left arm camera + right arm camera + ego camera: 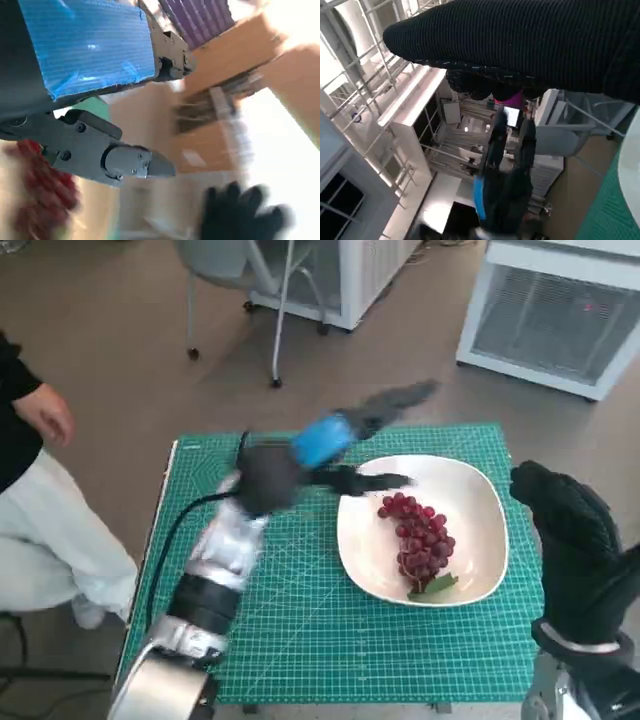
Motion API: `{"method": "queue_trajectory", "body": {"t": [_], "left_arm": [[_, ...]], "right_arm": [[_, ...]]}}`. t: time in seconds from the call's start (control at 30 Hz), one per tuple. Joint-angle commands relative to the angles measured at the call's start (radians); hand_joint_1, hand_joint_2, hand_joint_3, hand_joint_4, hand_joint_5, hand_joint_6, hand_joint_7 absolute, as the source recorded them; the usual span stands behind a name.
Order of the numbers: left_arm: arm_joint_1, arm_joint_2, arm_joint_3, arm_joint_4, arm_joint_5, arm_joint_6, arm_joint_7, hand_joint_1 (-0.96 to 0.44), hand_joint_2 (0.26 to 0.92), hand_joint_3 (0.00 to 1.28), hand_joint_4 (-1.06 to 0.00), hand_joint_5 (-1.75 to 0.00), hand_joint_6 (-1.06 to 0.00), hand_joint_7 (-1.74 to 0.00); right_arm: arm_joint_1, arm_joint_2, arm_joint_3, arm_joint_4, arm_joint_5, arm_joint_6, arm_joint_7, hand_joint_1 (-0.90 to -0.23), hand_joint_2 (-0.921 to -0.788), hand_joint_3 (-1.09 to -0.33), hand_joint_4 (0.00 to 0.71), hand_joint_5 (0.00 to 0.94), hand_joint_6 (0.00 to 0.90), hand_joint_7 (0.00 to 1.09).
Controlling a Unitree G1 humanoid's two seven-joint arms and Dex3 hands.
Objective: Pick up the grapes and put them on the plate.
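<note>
— Fingers (385, 481) of the left hand (330, 440): apart or clamped on something?

— Apart and holding nothing; they blur above the far left rim of the white plate (478, 495), judged clear of it.

— And the green cutting mat (300, 600)?

— It carries the plate near its right edge.

— The right hand (570, 530)?

— Curled, apparently idle, off that edge.

— The grapes (418, 538)?

— Already lying in the plate's middle.
</note>
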Motion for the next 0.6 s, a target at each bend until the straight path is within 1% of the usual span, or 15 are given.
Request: {"method": "queue_trajectory", "body": {"t": [0.03, 0.17, 0.33, 0.6], "left_arm": [[0.154, 0.032, 0.157, -0.049, -0.196, -0.056, -0.112, -0.43, 0.921, 0.24, -0.15, -0.03, -0.27, -0.03], [0.201, 0.041, 0.193, -0.091, -0.243, -0.038, -0.120, -0.44, 0.921, 0.25, -0.17, -0.03, -0.27, -0.03], [0.268, 0.043, 0.238, -0.164, -0.292, -0.012, -0.087, -0.46, 0.921, 0.21, -0.20, -0.03, -0.27, -0.03], [0.318, 0.037, 0.244, -0.236, -0.302, -0.009, -0.054, -0.45, 0.921, 0.18, -0.22, -0.03, -0.28, -0.03]], "right_arm": [[0.005, -0.003, 0.005, 0.013, -0.017, 0.012, -0.005, -0.514, -0.921, -0.553, 0.455, 0.004, 0.091, 0.60], [0.001, -0.007, 0.003, 0.018, -0.018, 0.012, -0.003, -0.514, -0.921, -0.552, 0.456, 0.004, 0.092, 0.60], [-0.008, -0.011, 0.003, 0.029, -0.020, 0.011, -0.001, -0.512, -0.921, -0.552, 0.456, 0.004, 0.094, 0.59], [-0.020, -0.013, 0.004, 0.042, -0.027, 0.008, 0.000, -0.514, -0.921, -0.552, 0.456, 0.004, 0.096, 0.59]]}}
